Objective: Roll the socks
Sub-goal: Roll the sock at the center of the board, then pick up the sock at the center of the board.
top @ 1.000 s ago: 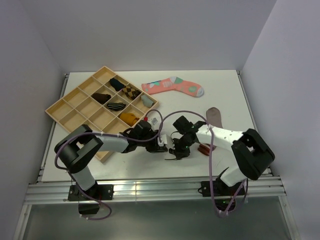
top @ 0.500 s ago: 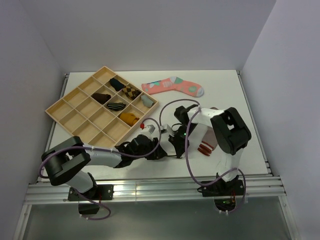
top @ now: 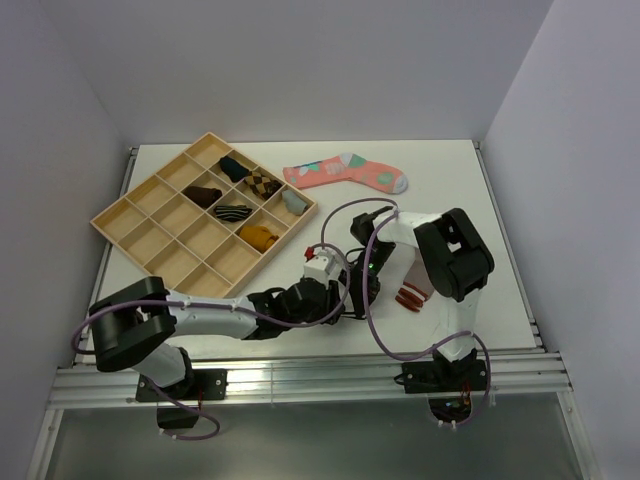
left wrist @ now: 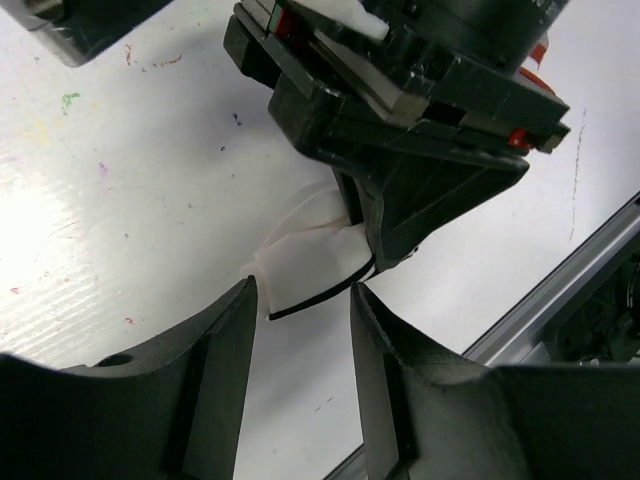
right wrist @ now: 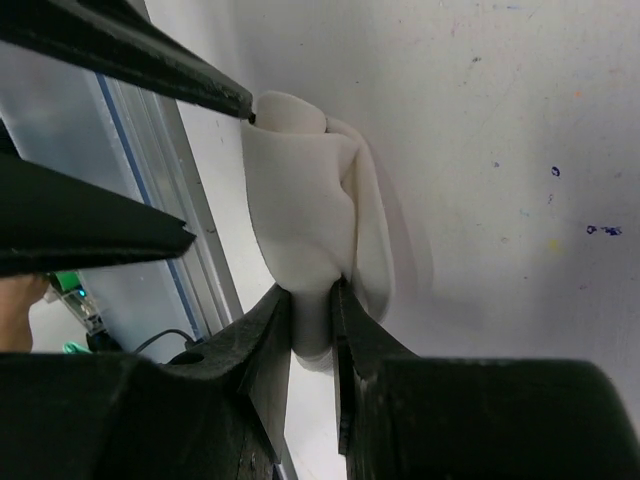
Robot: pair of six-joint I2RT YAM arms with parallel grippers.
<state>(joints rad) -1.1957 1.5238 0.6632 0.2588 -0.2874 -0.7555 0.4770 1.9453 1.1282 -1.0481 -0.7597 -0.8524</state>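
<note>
Fabric of the white sock (right wrist: 305,190) is pinched between the right fingers (right wrist: 255,370), which are clamped on one end of the bunched bundle; the bundle runs straight away from them toward the left fingers (left wrist: 215,390), so its long axis lies along the line between the two arms. The left fingers stand apart, holding nothing, with the sock's folded, dark-edged end just at their mouth; whether a tip brushes the cloth is hard to tell from the wrist view. Both arms meet over the near middle of the worktop (top: 450,180), close to its front rail, and the left is the one free to take hold. The brown sock (top: 410,297) lies just right of the right arm, partly under it; the pink sock (top: 345,172) and the wooden tray (top: 200,215) sit well apart, out of the way.
</note>
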